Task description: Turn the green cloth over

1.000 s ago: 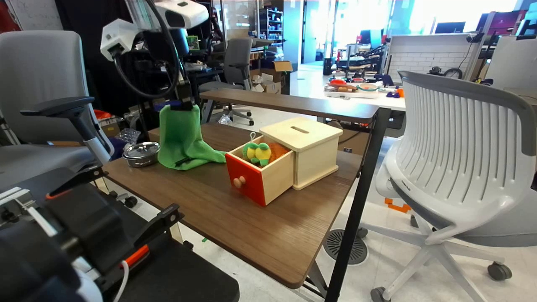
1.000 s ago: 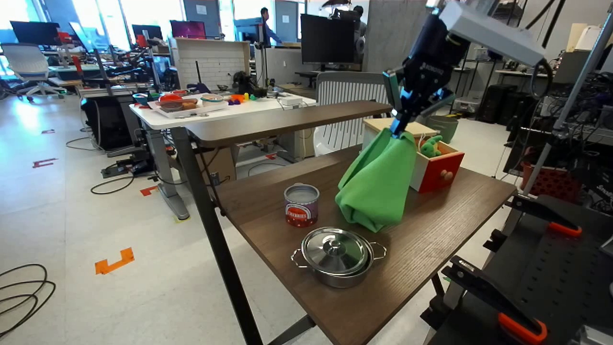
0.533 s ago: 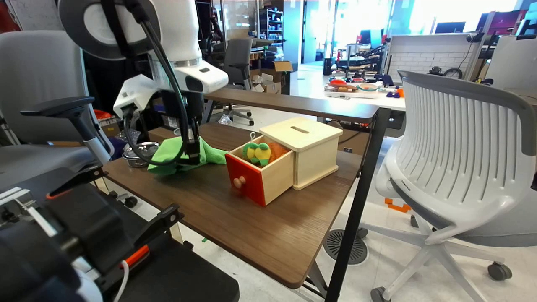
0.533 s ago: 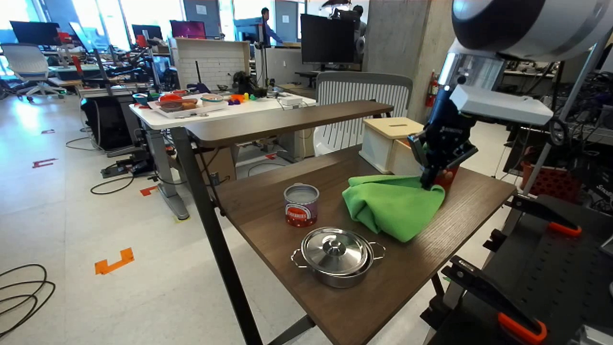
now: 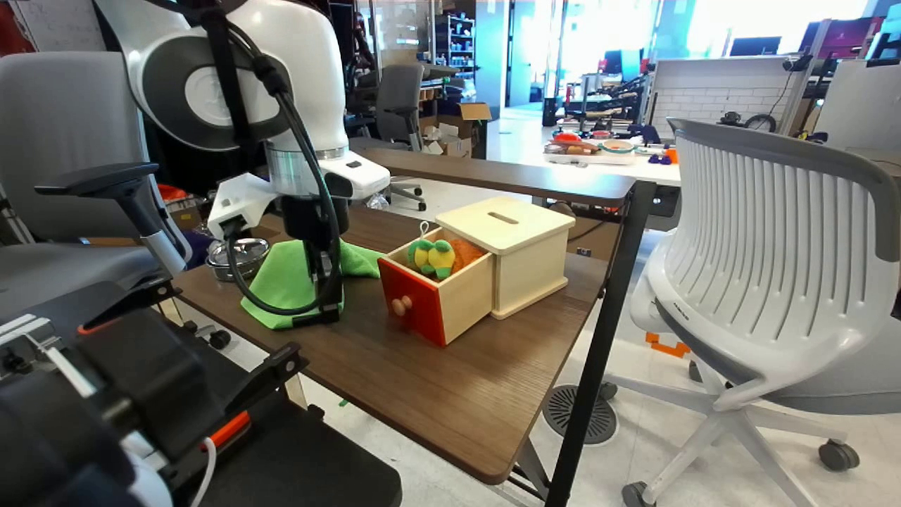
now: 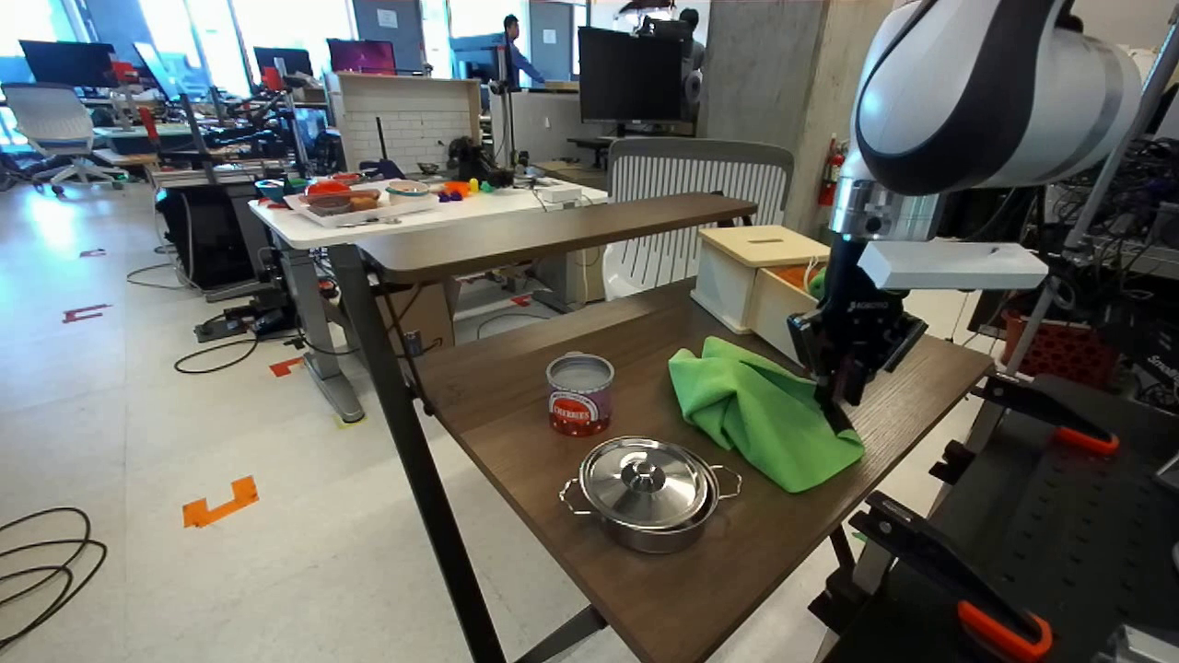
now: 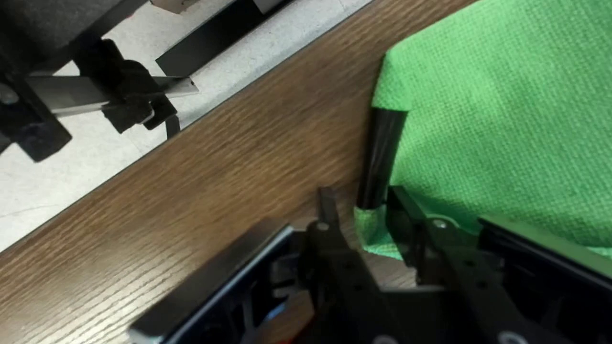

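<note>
Gripper (image 7: 364, 203): down low at one edge of the cloth, pointing at the tabletop, and it is released, the jaws standing well parted!
Fingers (image 7: 328, 208): one over bare wood, its partner overlapping the cloth's edge in the wrist view; whether that one touches the fabric, the view cannot tell.
Green cloth (image 6: 769, 433): here it is, lying on the table, rumpled into raised folds at one end and spread flatter toward the gripper; which face is up cannot be told.
Black strip (image 7: 381, 153): along the cloth's edge, its lower end showing between the fingertips in the wrist view.
Arm (image 5: 310, 77): white and looming above, a black cable (image 5: 271, 76) looping down across gripper and cloth in an exterior view.
Table (image 5: 436, 401): brown wood grain, carrying the whole line-up, with a raised shelf (image 6: 553, 230) along one side.
Wooden box (image 5: 538, 271): pale, near the cloth, a slot cut in its top.
Drawer (image 5: 426, 313): red-fronted, jutting out of the box, a green-and-yellow soft toy (image 5: 433, 259) inside with something orange (image 5: 467, 253).
Pot (image 6: 645, 539): silver, upright, its lid (image 6: 626, 502) on top, near the cloth.
Can (image 6: 578, 405): upright near the pot, and the label reads CHERRIES!
</note>
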Controlling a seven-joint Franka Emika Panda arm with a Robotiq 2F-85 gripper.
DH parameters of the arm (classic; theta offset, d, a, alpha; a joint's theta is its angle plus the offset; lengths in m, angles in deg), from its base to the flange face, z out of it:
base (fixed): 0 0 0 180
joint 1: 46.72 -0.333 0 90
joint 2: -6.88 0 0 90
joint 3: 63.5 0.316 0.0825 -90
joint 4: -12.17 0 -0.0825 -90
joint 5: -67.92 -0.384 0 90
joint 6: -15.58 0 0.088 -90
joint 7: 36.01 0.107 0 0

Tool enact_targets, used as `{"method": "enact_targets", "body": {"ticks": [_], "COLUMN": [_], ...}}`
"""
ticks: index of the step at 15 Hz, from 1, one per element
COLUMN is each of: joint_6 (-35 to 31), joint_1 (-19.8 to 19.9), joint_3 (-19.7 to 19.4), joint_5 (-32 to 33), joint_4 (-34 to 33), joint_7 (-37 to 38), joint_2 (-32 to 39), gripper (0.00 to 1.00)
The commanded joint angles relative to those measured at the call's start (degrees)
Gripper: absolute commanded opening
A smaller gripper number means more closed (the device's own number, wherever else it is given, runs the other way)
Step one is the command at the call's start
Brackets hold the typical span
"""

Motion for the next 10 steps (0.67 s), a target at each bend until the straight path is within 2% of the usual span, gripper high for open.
{"method": "enact_targets", "body": {"ticks": [1, 2, 3, 4, 7, 8, 10], "joint_6": [9.6, 3.8, 6.1, 7.4, 3.8, 5.8, 5.0], "joint_1": [-2.1, -0.8, -0.9, -0.8, -1.9, -0.9, -1.0], "joint_3": [-2.6, -0.9, -1.1, -1.1, -1.4, -1.0, -0.8], "joint_5": [7.0, 4.1, 5.4, 6.1, 7.0, 6.1, 6.1], "joint_4": [0.1, -0.7, -0.9, -0.8, 3.0, 0.0, 0.9], "joint_7": [-2.3, -0.1, -0.5, -0.7, -0.3, -0.7, -0.7], "joint_2": [-5.8, -1.2, -2.3, -3.5, -7.6, -4.6, -5.4], "gripper": [0.66, 0.48, 0.56, 0.88, 0.98, 0.81, 0.95]}}
